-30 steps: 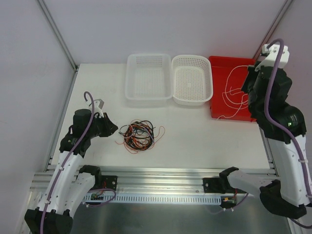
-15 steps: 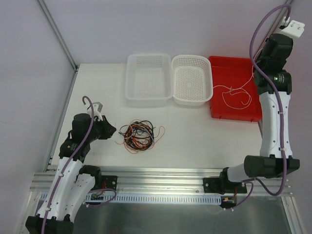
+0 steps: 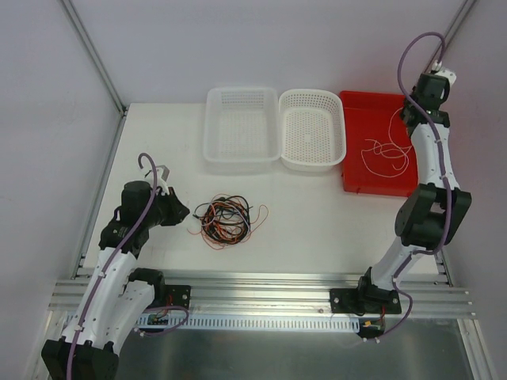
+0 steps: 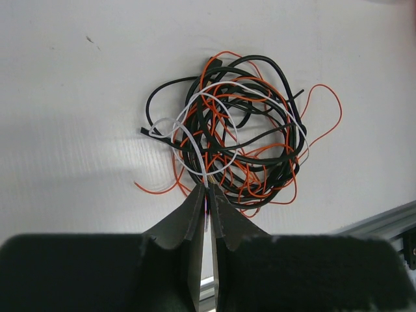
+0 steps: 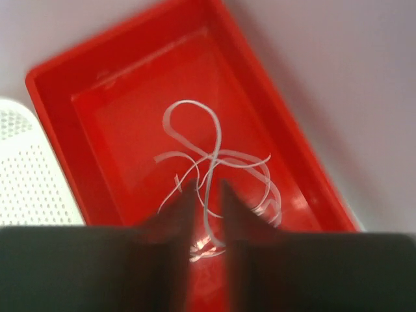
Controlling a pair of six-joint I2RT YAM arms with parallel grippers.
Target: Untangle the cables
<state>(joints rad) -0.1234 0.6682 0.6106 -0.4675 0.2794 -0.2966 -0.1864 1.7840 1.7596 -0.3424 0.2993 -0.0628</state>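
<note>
Left wrist view: the cables (image 4: pixel 234 146) form a roundish black, orange and white tangle with no clear long axis on the white surface (image 4: pixel 65 97). The left gripper (image 4: pixel 207 188) is pinched narrow on a white strand (image 4: pixel 203 178) at the tangle's near edge. Blurred, so I cannot tell its grip, the right gripper (image 5: pixel 207 192) hangs over a red tray (image 5: pixel 58 123) holding a looped white cable (image 5: pixel 195 110), beside a rounded white basket (image 3: pixel 313 96) and a squarer basket (image 3: pixel 212 131).

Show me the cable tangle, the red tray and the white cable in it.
Cable tangle (image 3: pixel 228 220): top view, pile's middle.
Red tray (image 3: pixel 366 115): top view, bare floor.
White cable (image 5: pixel 212 156): right wrist view, where loops cross.
</note>
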